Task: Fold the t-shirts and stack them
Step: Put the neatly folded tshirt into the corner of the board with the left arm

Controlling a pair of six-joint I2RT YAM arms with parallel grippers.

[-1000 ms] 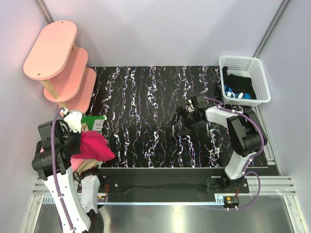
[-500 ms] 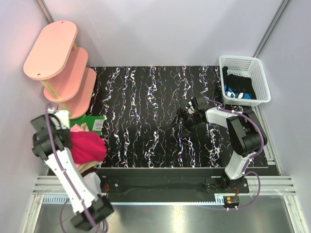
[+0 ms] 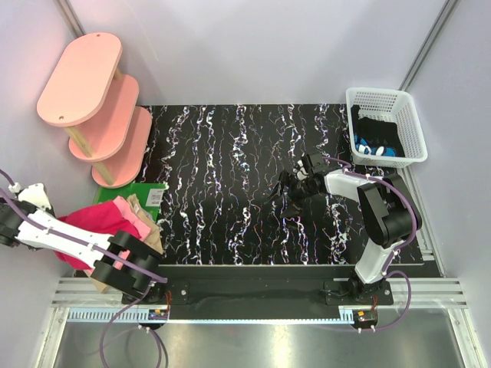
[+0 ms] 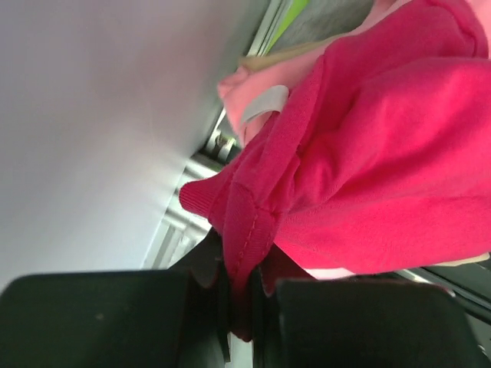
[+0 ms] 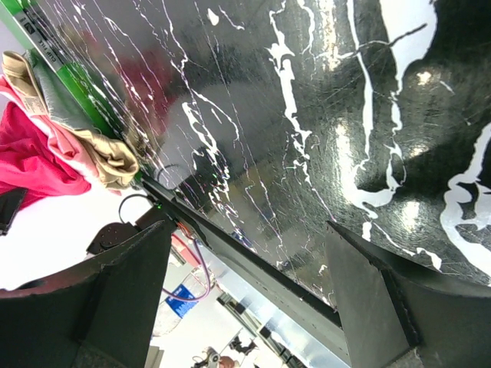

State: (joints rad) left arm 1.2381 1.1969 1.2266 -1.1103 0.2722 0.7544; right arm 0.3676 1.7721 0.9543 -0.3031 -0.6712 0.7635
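Overhead, the left arm crosses the crimson t-shirt and is cut off at nine o'clock; basket contents at two o'clock are indistinct.

T-shirts: 4, lower left of the top view: crimson t-shirt, light pink t-shirt, tan t-shirt, grey t-shirt. Pink oval shelves: 3, upper left. White basket: 1, upper right (contents too jumbled to count). Green sheet: 1. Robot arms: 2, left arm, right arm.
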